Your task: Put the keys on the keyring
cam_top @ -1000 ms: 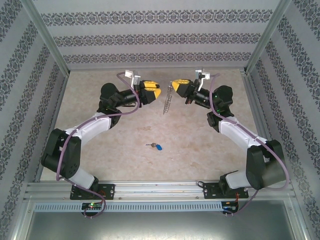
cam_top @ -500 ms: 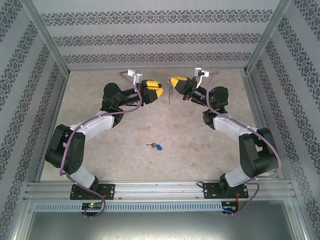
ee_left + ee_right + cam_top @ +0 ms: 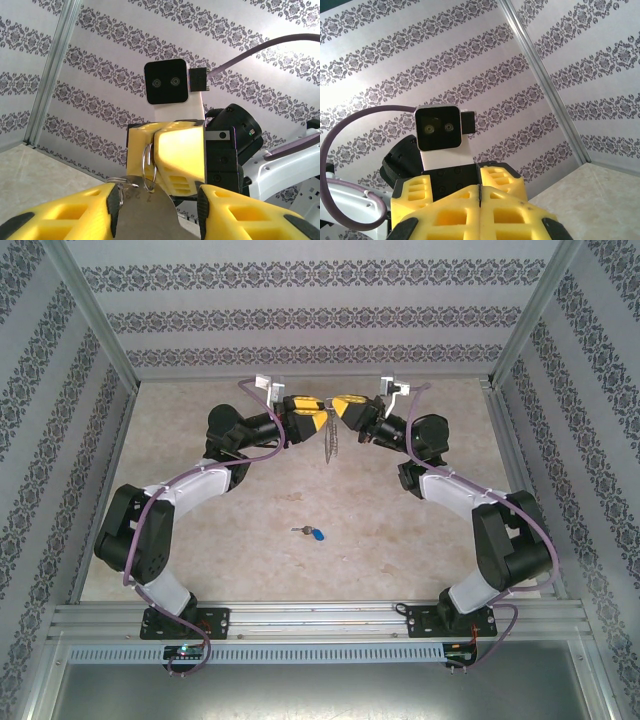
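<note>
Midair, right claw point(image 3: 340, 408) holds keyring point(image 3: 329, 443) (probably).

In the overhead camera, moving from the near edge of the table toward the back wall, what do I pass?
Keys with blue tag → keyring, chain dangling → left claw and right claw, tips together → back wall.

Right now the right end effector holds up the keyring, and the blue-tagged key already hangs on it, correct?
No. The right end effector holds up the keyring, but the blue-tagged key lies on the table, apart from it; the top external view shows this.
</note>
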